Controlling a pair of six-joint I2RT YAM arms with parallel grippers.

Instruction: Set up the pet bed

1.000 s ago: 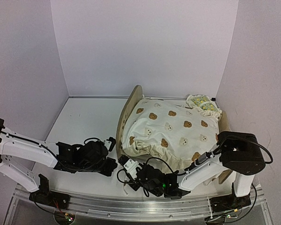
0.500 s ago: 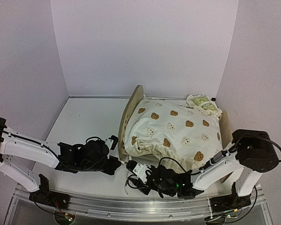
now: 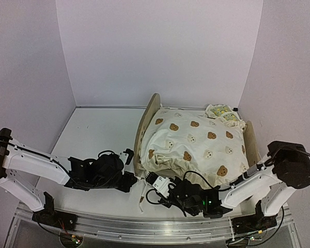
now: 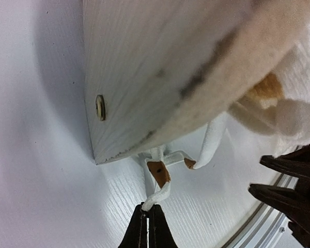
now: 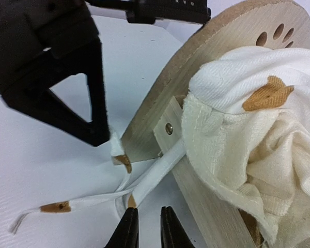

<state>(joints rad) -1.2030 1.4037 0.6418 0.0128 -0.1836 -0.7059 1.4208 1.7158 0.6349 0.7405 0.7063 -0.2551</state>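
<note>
The pet bed [image 3: 144,124] has light-wood arched end boards and stands right of centre, with the cream bear-print cushion [image 3: 201,139] heaped on it. At the bed's near left corner, white tie straps hang from the cushion. My left gripper [image 3: 133,181] is shut on the end of one strap [image 4: 160,194], just below the end board [image 4: 144,62]. My right gripper [image 5: 149,211] is beside it, its jaws a narrow gap apart and nothing between them. The tan tip of a second strap [image 5: 155,173] lies a little way beyond its fingertips.
A small lemon-print pillow [image 3: 222,112] sits at the bed's back right corner, near the right wall. A loose strap end [image 5: 56,206] trails on the white table towards the near edge. The metal rail [image 3: 144,227] with both arm bases runs along the front.
Bed and cushion have shifted a little to the right. Both grippers followed to the right along the near corner. My right gripper's jaws widened, then narrowed again.
</note>
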